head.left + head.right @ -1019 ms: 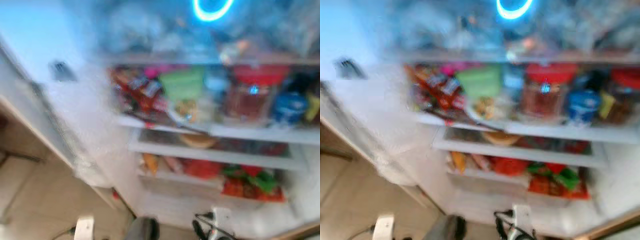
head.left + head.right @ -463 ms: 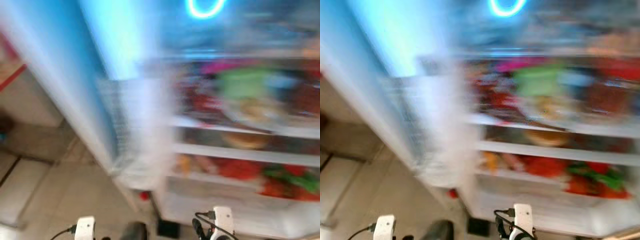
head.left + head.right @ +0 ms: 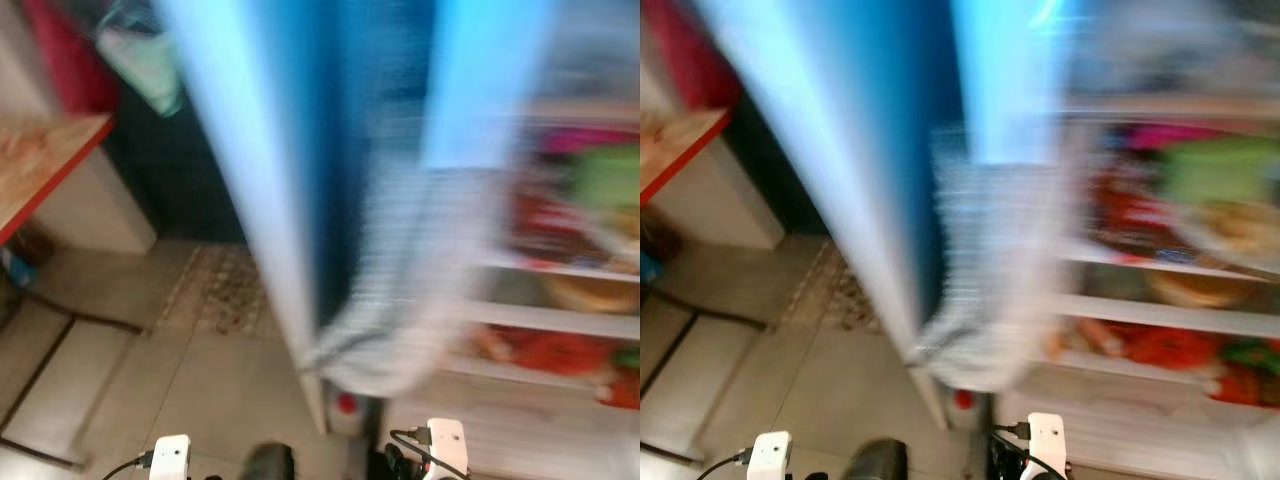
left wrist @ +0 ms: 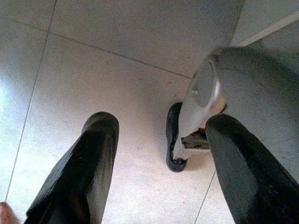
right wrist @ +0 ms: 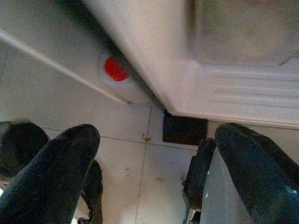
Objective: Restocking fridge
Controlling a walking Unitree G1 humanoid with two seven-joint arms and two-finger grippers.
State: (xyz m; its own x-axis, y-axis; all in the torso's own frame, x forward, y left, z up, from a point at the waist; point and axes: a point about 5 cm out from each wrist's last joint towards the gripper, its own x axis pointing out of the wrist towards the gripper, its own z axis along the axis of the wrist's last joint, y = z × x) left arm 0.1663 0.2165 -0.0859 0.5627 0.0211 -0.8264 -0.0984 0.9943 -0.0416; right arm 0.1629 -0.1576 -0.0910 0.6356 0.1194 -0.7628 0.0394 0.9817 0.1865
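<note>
The open fridge (image 3: 560, 300) stands at the right of the blurred eye views, its white shelves packed with red, green and orange food. Its blue door (image 3: 290, 180) swings out across the middle of the picture. Both arms hang low. My left gripper (image 4: 156, 154) is open over the tiled floor (image 4: 93, 70), with nothing between its fingers and my own silver leg and black foot (image 4: 175, 144) below it. My right gripper (image 5: 154, 172) is open too, hanging by the fridge's white base (image 5: 224, 88) near a red spot (image 5: 115, 68).
A wooden table with a red edge (image 3: 40, 160) stands at the left beside a white cabinet (image 3: 90, 210). A patterned mat (image 3: 215, 290) lies on the tiled floor (image 3: 150, 380) by the door. A red bag hangs at the upper left.
The whole picture has slid to the right, so the camera has turned left. The fridge shelves now sit at the right edge, and the table and floor have come into sight.
</note>
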